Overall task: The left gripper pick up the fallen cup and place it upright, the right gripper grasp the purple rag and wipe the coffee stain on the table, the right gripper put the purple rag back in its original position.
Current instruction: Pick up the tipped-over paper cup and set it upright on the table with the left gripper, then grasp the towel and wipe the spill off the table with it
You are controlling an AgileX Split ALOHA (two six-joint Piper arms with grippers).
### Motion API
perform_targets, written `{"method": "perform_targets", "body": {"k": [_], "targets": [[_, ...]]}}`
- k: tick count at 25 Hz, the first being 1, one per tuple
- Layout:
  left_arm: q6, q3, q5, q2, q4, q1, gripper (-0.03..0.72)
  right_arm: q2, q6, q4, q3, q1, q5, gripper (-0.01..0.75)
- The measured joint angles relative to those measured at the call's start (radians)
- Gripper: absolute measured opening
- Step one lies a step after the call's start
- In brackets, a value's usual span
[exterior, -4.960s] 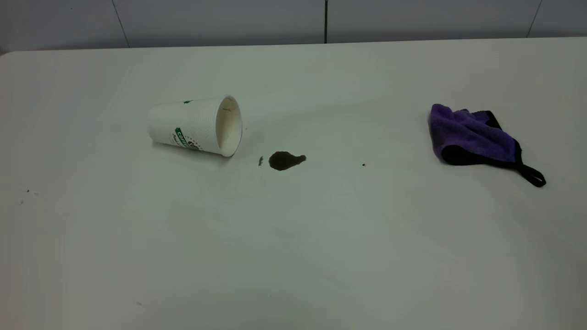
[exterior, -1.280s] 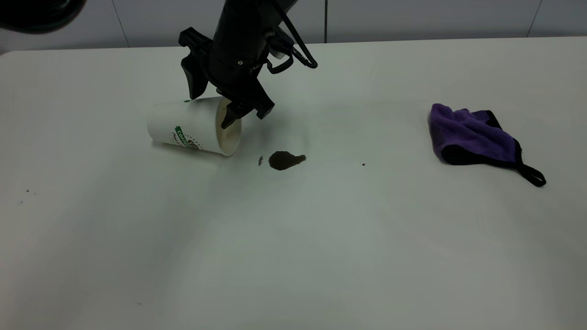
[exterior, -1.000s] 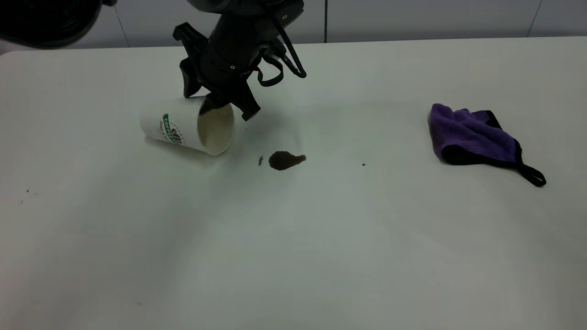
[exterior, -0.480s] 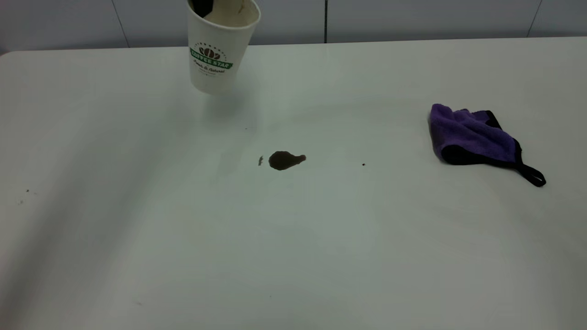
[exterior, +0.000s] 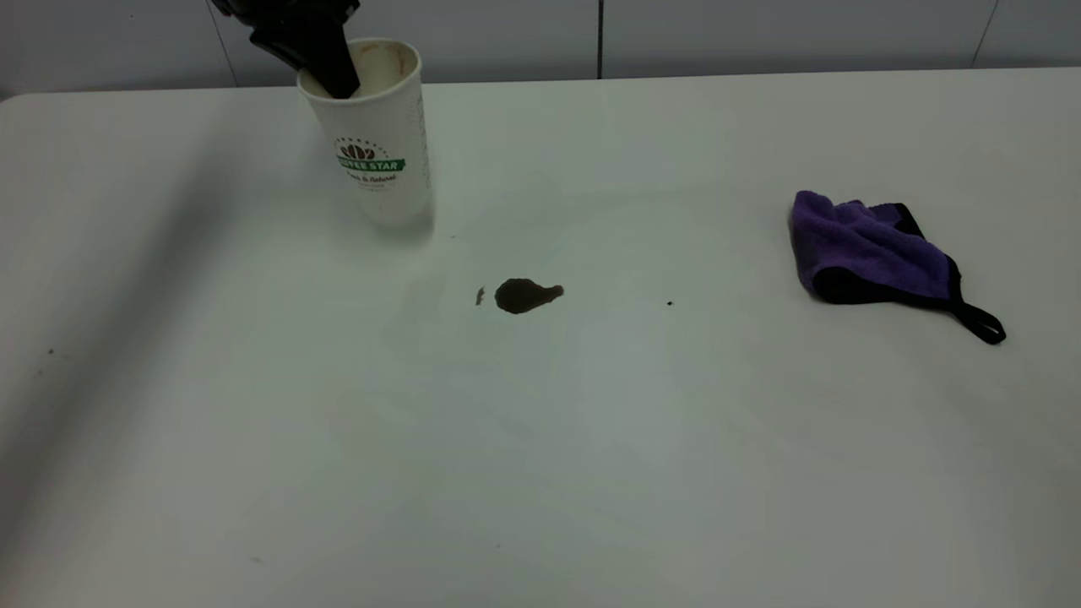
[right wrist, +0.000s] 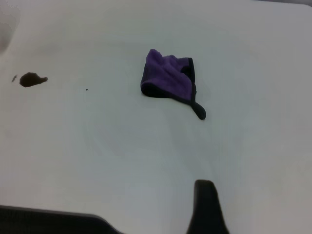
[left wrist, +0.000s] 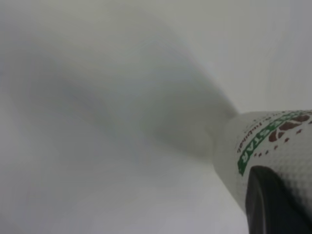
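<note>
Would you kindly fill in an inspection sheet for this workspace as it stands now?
Surface: white table, bearing a coffee stain.
Job's things: cup upright near the far edge; purple rag lying apart, on the right.
Clutter: tiny dark dot between stain and rag.
Grippers: left pincer gripping the cup's rim, one finger inside; right pincer only partly in view, well short of the rag.
Cables: nothing seen.
Surroundings: grey panelled wall behind.

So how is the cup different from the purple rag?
The cup is white and stands tall; the purple rag is purple and lies crumpled. The left gripper grips the cup's rim, but nothing touches the purple rag. Both are on the table.
</note>
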Motion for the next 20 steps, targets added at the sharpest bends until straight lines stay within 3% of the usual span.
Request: {"method": "perform_targets", "body": {"k": [6, 8, 14, 16, 20], "targets": [[0.031, 0.002, -0.058, 0.060, -0.035, 0.001, 0.169, 0.000, 0.000, 0.000, 0.000, 0.000, 0.000, 0.571], [0.050, 0.002, -0.055, 0.059, -0.062, 0.002, 0.262, 0.000, 0.000, 0.000, 0.000, 0.000, 0.000, 0.571], [0.045, -0.050, 0.047, -0.038, -0.087, 0.002, 0.670, 0.000, 0.000, 0.000, 0.000, 0.000, 0.000, 0.571], [0.006, -0.090, 0.122, -0.104, -0.072, 0.003, 0.710, 0.000, 0.000, 0.000, 0.000, 0.000, 0.000, 0.571], [-0.129, -0.130, 0.122, -0.244, -0.006, 0.003, 0.693, 0.000, 0.000, 0.000, 0.000, 0.000, 0.001, 0.571]]}}
